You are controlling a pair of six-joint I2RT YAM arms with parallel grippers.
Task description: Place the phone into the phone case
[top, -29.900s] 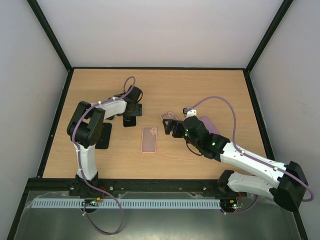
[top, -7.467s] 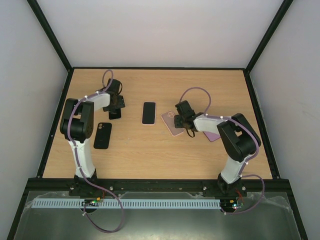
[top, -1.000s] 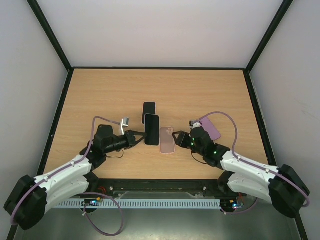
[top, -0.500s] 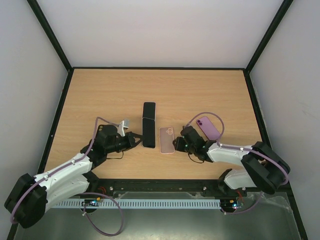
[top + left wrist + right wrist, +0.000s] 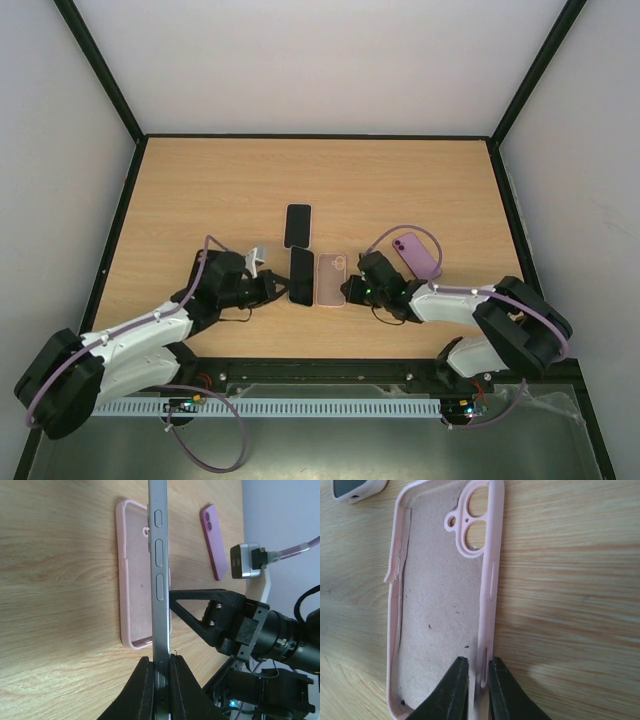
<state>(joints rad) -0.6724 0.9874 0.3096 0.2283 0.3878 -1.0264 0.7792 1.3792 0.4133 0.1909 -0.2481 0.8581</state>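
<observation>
Not seated yet, roughly at the pre-insert stage. Done: both parts are in hand and side by side. Left: lay the phone flat over the case opening and press it in.

Left tool (image 5: 160, 662) is fully closed on the phone (image 5: 158, 575), clamping its lower end. The phone is held tilted, screen up, side buttons facing the wrist cam, just beside the case's left wall, over the surface (image 5: 200, 190).

Right tool (image 5: 479, 672) is nearly closed, one finger on each side of the pink phone case's (image 5: 440, 605) right wall near the bottom end. It reads as a pinch.

The case lies flat, open side up, camera cutout at the far end. It has a pale felt lining with a few dark specks and is empty inside.

The phone is dark with a slim grey metal frame. A second black phone (image 5: 297, 225) and a purple phone (image 5: 416, 256) lie nearby.
</observation>
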